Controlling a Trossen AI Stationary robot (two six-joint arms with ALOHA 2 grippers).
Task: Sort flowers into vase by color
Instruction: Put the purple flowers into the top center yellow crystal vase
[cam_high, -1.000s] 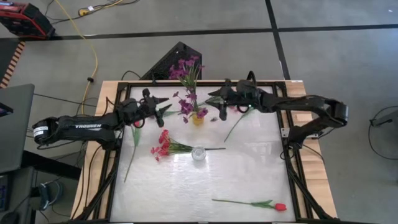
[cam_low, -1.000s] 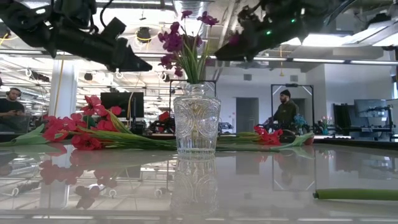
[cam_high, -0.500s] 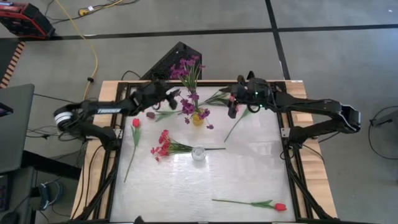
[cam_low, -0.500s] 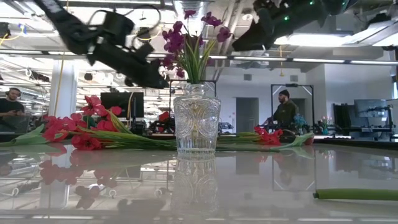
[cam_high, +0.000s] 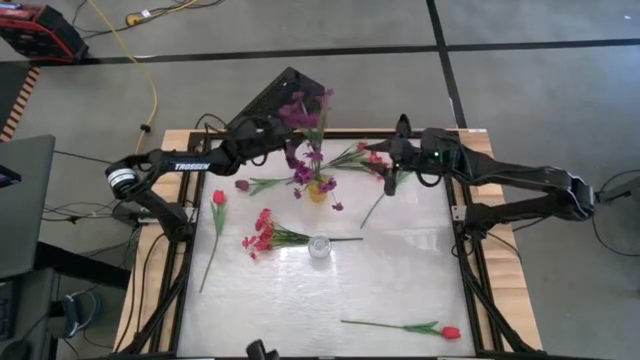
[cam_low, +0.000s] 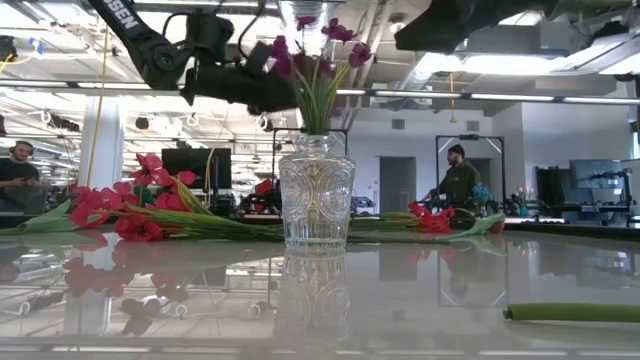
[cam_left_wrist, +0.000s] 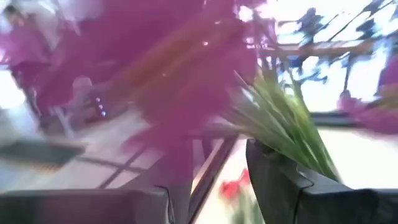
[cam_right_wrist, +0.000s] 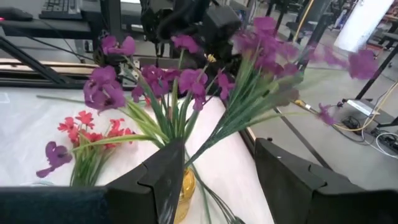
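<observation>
Purple sprays (cam_high: 303, 165) stand in a small yellow vase (cam_high: 318, 190) near the table's far edge. My left gripper (cam_high: 288, 152) is raised at their left side, open, and blurred purple blossoms (cam_left_wrist: 180, 81) hang in front of its left finger. My right gripper (cam_high: 390, 172) hovers open to the right of the vase, facing the yellow vase (cam_right_wrist: 184, 186) and holding nothing. A clear glass vase (cam_high: 319, 246) stands mid-table. Flat on the table lie a red-pink spray (cam_high: 262, 232), another red-pink spray (cam_high: 368, 157), a red tulip (cam_high: 218, 198), a maroon tulip (cam_high: 242, 184) and a second red tulip (cam_high: 450, 332). My left gripper has the purple blossoms (cam_left_wrist: 186, 106) beside its open fingers, reaching in level from the table's left. Blur hides the place, so I cannot tell whether a finger touches them.
A loose green stem (cam_high: 378, 205) lies right of the yellow vase. The glass vase (cam_low: 316, 195) blocks the middle of the low view. A black box (cam_high: 270, 100) sits beyond the far edge. People stand in the room behind. The table's near half holds only the one tulip.
My left gripper has risen and swung toward the table's right and far edge, from beside the tulips up to the purple sprays. My right gripper has drawn back from the yellow vase toward the table's right.
</observation>
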